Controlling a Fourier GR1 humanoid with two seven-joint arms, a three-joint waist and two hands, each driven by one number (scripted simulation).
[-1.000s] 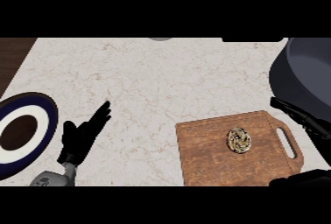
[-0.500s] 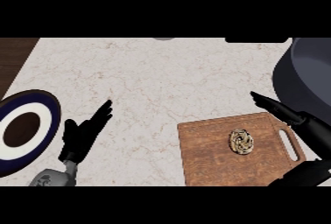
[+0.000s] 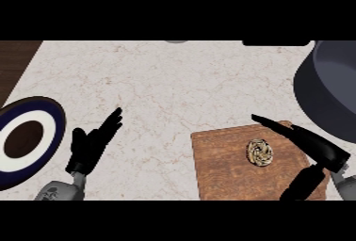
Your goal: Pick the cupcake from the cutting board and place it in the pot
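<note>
Cupcake (image 3: 259, 152) sits untouched on the brown board (image 3: 222, 174) at lower right of the frame, so nothing of the task is done yet. Right hand (image 3: 316, 150) hangs just beside it, fingers straight and spread from the thumb, holding nothing. Grasp, lift and carry are all left. Dark pot (image 3: 327, 94) waits at the right edge, just above the board. Left hand (image 3: 90, 146) rests open at lower left, beside a blue-rimmed plate (image 3: 52, 141).

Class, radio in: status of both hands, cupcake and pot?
Left hand open, resting. Right hand open beside cupcake, not touching. Cupcake on cutting board. Pot far right, right hand between.
</note>
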